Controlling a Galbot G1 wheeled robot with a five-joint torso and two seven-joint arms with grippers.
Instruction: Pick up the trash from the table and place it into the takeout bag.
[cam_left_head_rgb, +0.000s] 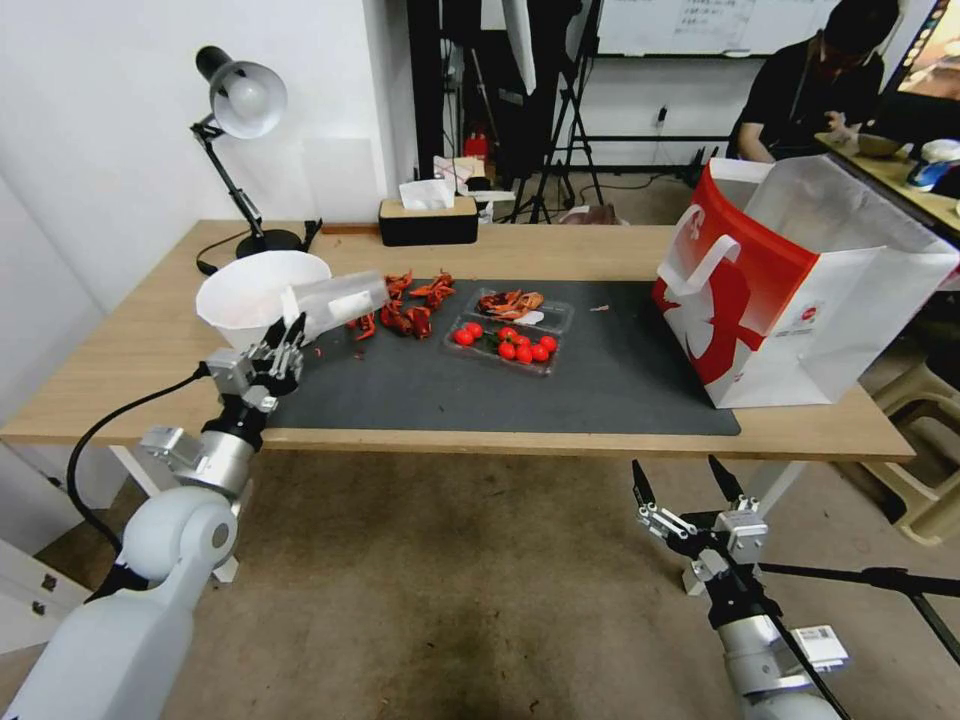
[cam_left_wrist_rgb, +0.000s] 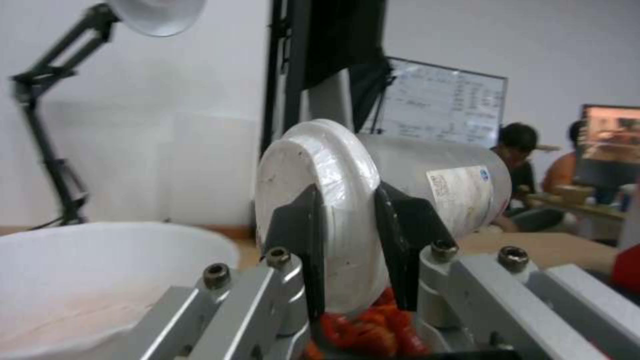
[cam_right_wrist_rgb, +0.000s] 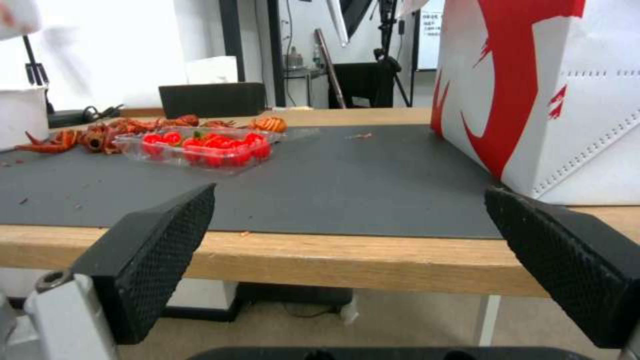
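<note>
The left gripper (cam_left_head_rgb: 283, 341) clenched the lidded end of a translucent plastic cup (cam_left_head_rgb: 337, 298), its fingers (cam_left_wrist_rgb: 303, 227) pinching the white lid rim; the cup lay tilted on its side, lifted above the dark mat's (cam_left_head_rgb: 600, 380) left edge, just beside a white bowl (cam_left_head_rgb: 250, 285). Red crayfish shells (cam_left_head_rgb: 405, 305) and a clear tray of cherry tomatoes (cam_left_head_rgb: 505, 340) sat on the mat. The takeout bag (cam_left_head_rgb: 800, 290) stood on the mat's right end. The right gripper (cam_left_head_rgb: 688, 492) hung below the worktop (cam_left_head_rgb: 120, 350) edge, fingers (cam_right_wrist_rgb: 160, 250) spread and empty.
</note>
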